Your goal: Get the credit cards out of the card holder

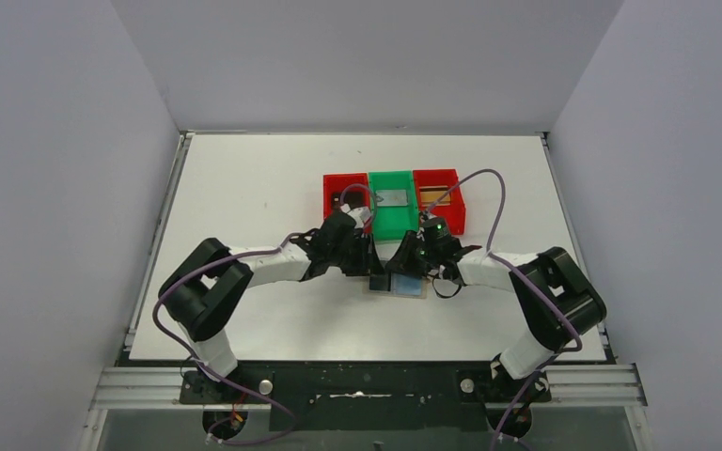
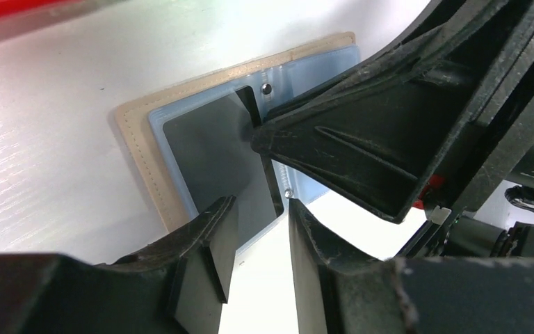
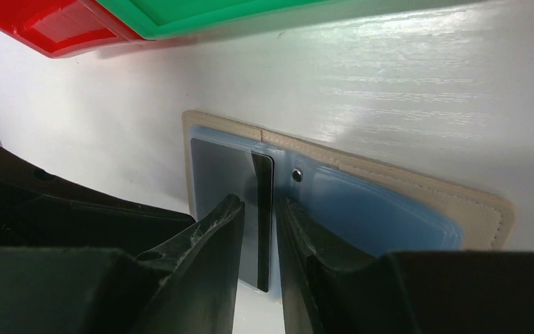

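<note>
card holder (image 3: 417,191): open on the surface (image 1: 244,188)
dark card (image 3: 219,170): in its pocket
left gripper (image 2: 261,205): jaws slightly spread
right gripper (image 3: 259,205): cannot tell if jaws pinch the card

White table (image 1: 244,188), green bin (image 1: 392,224) near its middle, red bin (image 1: 331,183) against the green bin's left side, second red bin (image 1: 457,202) against its right, card holder (image 1: 412,287) lying open near the green bin's near end
</note>
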